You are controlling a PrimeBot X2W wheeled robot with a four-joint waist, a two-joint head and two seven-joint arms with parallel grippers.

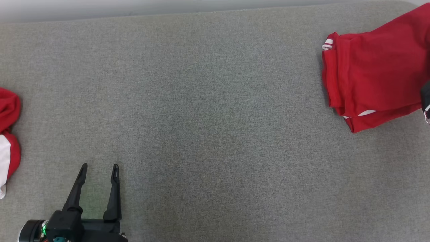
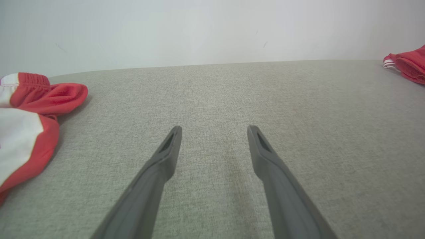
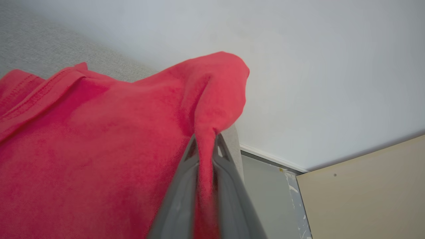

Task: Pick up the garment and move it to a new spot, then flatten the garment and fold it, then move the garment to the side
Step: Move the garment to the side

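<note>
Red garment (image 1: 373, 74) lay folded at the far right end of the grey upholstered surface (image 1: 215, 117), as we saw it from the head. Our right gripper (image 3: 206, 141) was pinched together on a fold of its cloth near that surface's edge. Our left gripper (image 1: 99, 166) stood spread wide, holding nothing, at the lower left, near a red-and-white garment (image 1: 8, 141).

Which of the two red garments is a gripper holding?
The folded red garment on the right: the right gripper is shut on its cloth. The red-and-white garment lies untouched, apart from the open left gripper.
</note>
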